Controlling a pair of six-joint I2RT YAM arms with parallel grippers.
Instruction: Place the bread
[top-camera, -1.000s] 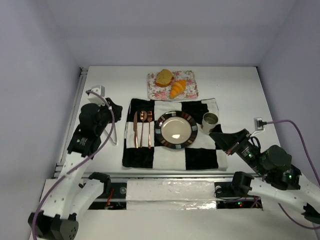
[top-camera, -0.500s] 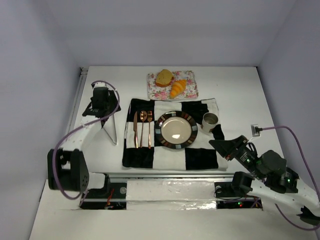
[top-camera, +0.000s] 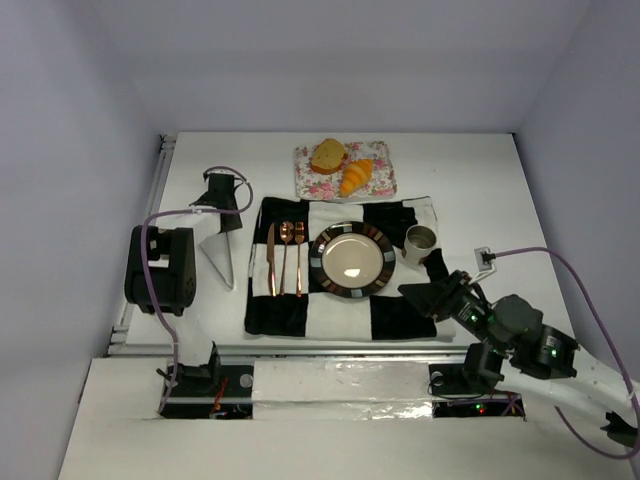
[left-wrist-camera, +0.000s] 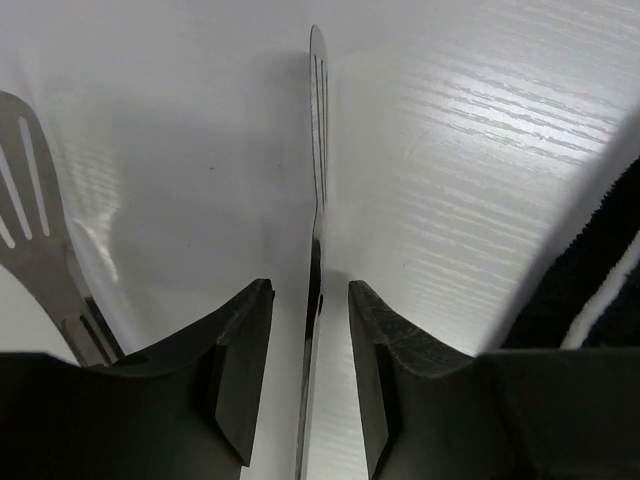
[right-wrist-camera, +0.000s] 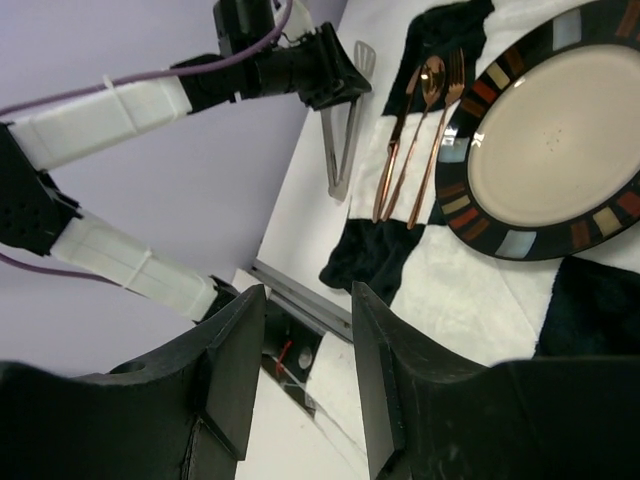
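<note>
On a white table (top-camera: 470, 180), a floral tray (top-camera: 375, 186) at the far side holds the round bread slice (top-camera: 328, 155) and the croissant (top-camera: 357, 176), side by side. Nearer lies a black-and-white checkered cloth (top-camera: 278, 315) carrying a dark-rimmed plate (top-camera: 352, 260), with a copper knife (top-camera: 271, 258), spoon (top-camera: 286, 255) and fork (top-camera: 299, 258) to its left and a cup (top-camera: 420, 243) to its right. Left of the cloth lie metal tongs (top-camera: 222, 255), the left gripper (top-camera: 224, 212) at their far end. The right gripper (top-camera: 412, 293) hovers over the cloth's near right corner.

White table (top-camera: 480, 185): placemat (top-camera: 285, 315), tray (top-camera: 308, 186), perhaps tongs (top-camera: 222, 262)
</note>
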